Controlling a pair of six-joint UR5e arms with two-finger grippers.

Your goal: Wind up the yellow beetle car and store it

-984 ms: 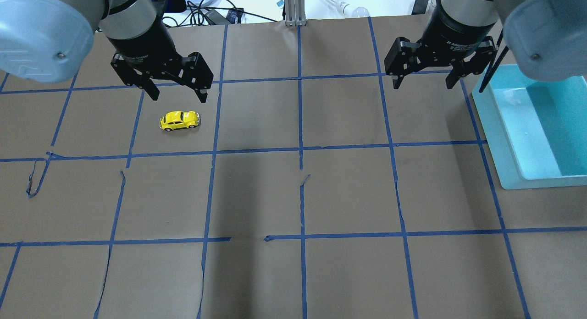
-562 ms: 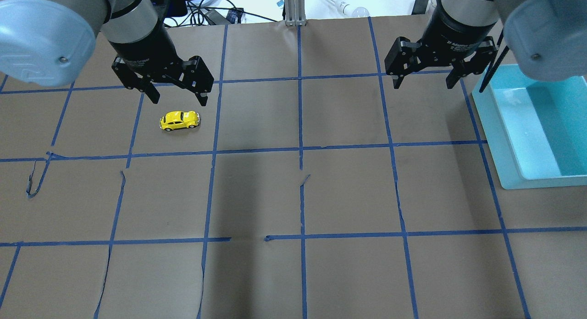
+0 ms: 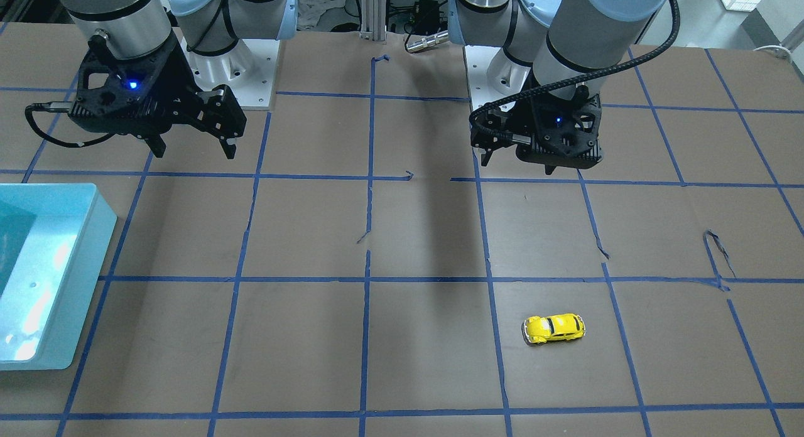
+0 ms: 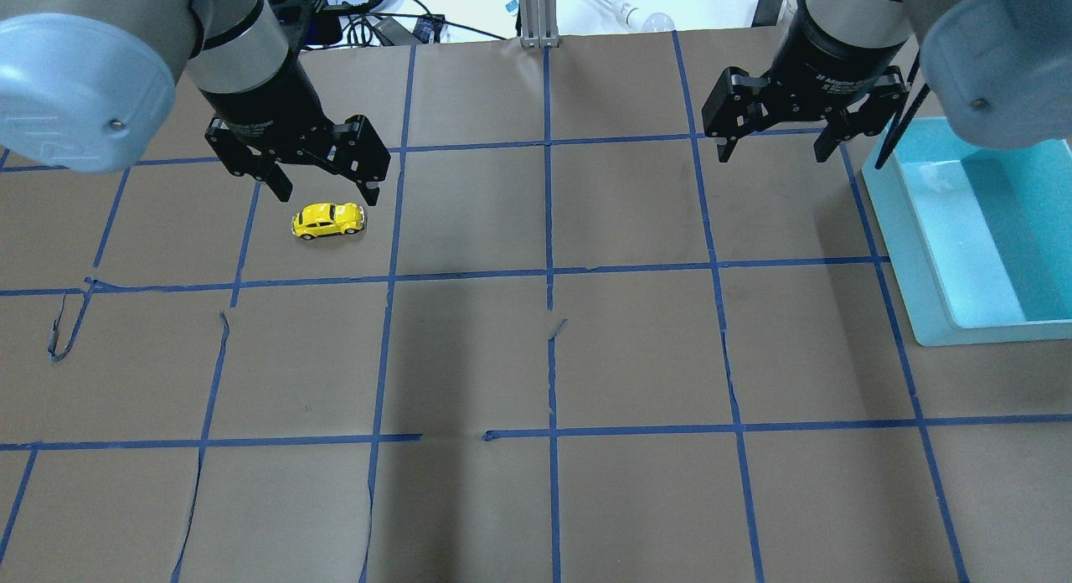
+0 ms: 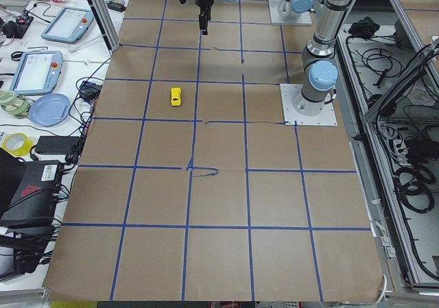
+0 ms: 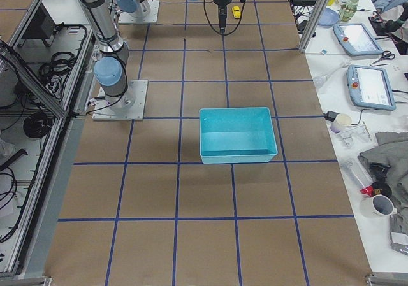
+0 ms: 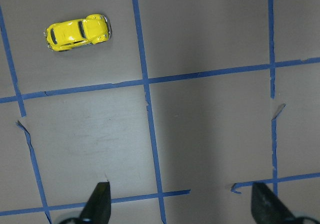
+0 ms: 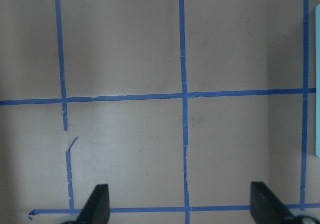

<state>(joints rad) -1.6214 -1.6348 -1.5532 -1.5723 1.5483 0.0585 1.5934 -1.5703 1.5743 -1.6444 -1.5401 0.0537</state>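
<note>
The car (image 4: 328, 220) stands on its wheels on the bench (image 4: 636, 348), upper left of the overhead view, inside a taped square. The left hand (image 4: 328, 193), just above it in frame, is spread wide and empty. The right hand (image 4: 772, 152), upper right, is likewise spread and empty. White print on both hands is too small to read. The bin (image 4: 900, 239) is cut off at the right edge.

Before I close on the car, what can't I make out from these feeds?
- Car underside and any wind-up part: in no view; every camera looks down on it.
- Car detail: too small in both side views.
- Bin: cut by the right edge in overhead, the left edge in front-facing.
- Left gripper fingers: mostly behind its own body in front-facing; wrist view shows only tips at the bottom edge.
</note>
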